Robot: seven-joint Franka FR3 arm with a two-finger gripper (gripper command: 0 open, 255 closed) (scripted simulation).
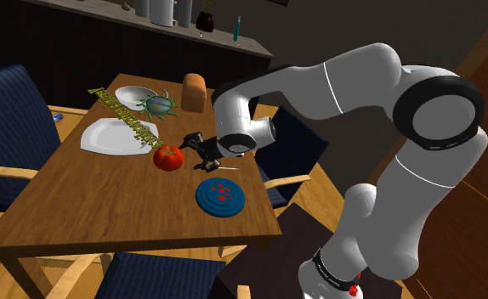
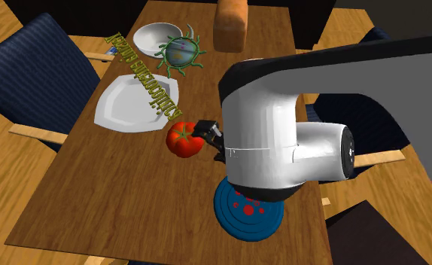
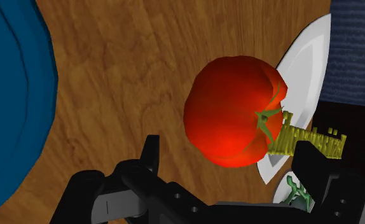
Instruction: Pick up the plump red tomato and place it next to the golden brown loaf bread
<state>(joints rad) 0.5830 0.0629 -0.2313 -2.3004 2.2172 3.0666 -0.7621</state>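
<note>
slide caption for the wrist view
Open gripper facing a red tomato on a wooden table beside a white plate.

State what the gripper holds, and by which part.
Nothing. The gripper is open, its fingers apart, not clasping the tomato, which rests on the table.

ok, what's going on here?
The white arm has its pincer down at the wooden table, open, with the red tomato just ahead of its fingers but not clasped. The tomato sits on the table by the white plate; the loaf stands at the far end. Nothing lifted yet.
</note>
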